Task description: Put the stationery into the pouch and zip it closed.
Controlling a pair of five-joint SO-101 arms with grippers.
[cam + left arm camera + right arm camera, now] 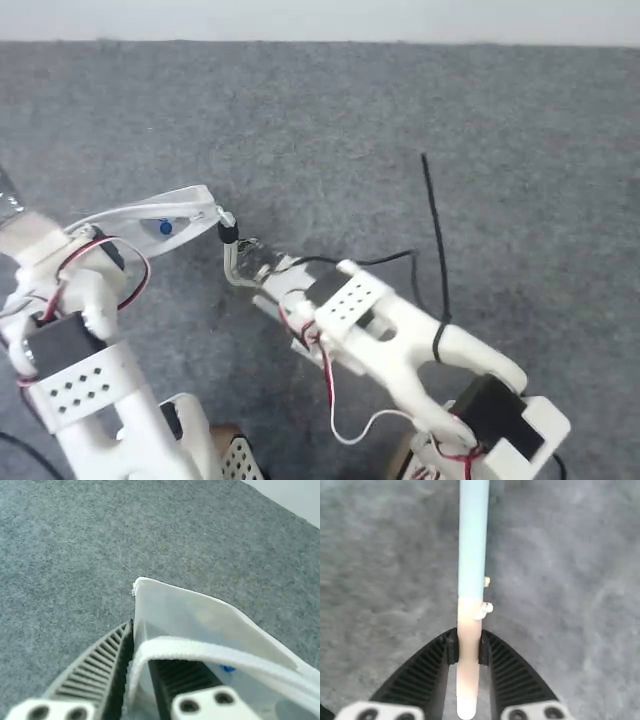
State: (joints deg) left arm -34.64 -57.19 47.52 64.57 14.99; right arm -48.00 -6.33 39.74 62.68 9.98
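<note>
Ribbed black fingers of the left gripper (141,652) sit nearest, clamped tight on the white zip edge of the pouch (200,617). The see-through pouch sticks out ahead of those fingers, held clear of the grey carpet (350,110). Something small and blue shows through its wall; I can't tell what.

The pen (472,555), pale blue with a cream end, is pinched by the right gripper (468,649). Its fingers are nearly closed around the pen, which runs straight out ahead of them. From above, that gripper is down at the carpet, well to the front right of the end of the pouch farthest from the left gripper. I can't see whether the mouth gapes.

It looks like the pen is about to be let go and gripped again. I'd want the left gripper steady, with the mouth turned toward the pen. The right one should then line the pen up with the pouch's length, slip the tip under the zip band, and release only once most of the pen is inside, since that soft wall would probably buckle. A thin black cable (435,230) is fixed to the right arm and runs along to its gripper.
</note>
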